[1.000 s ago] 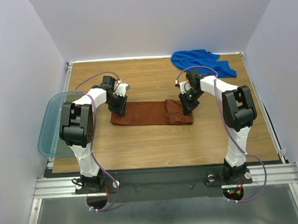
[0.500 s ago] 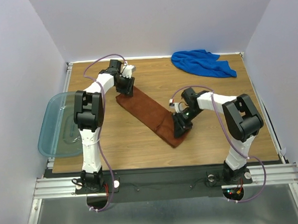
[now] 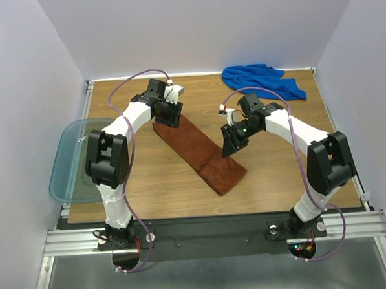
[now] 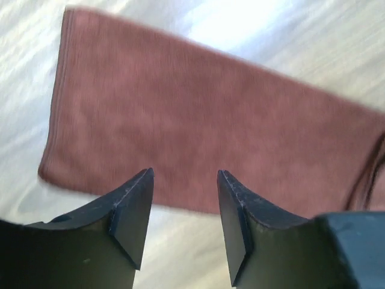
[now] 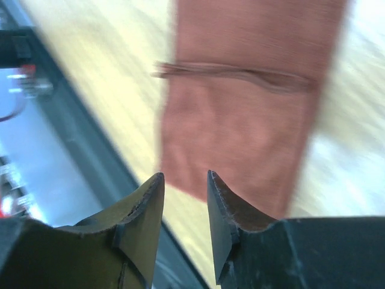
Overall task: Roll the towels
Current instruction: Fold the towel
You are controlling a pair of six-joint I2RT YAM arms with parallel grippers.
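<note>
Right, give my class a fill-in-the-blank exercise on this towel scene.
1. The crumpled cloth towel in the far right corner of the wooden table is coloured ____.
2. The translucent teal plastic bin sits at the table's ____ edge.
3. The left hand and right hand, open near the flat rust-brown cloth towel, hold ____.
Missing: blue, left, nothing.

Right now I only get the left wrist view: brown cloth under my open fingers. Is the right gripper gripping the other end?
Observer: No. The right gripper is open and empty, near the folded near end of the rust-brown towel.
Operator: Where is the other towel?
Observer: The blue towel lies crumpled at the far right corner of the table, untouched.
Operator: Anything on my left?
Observer: A teal bin sits at the table's left edge.
</note>
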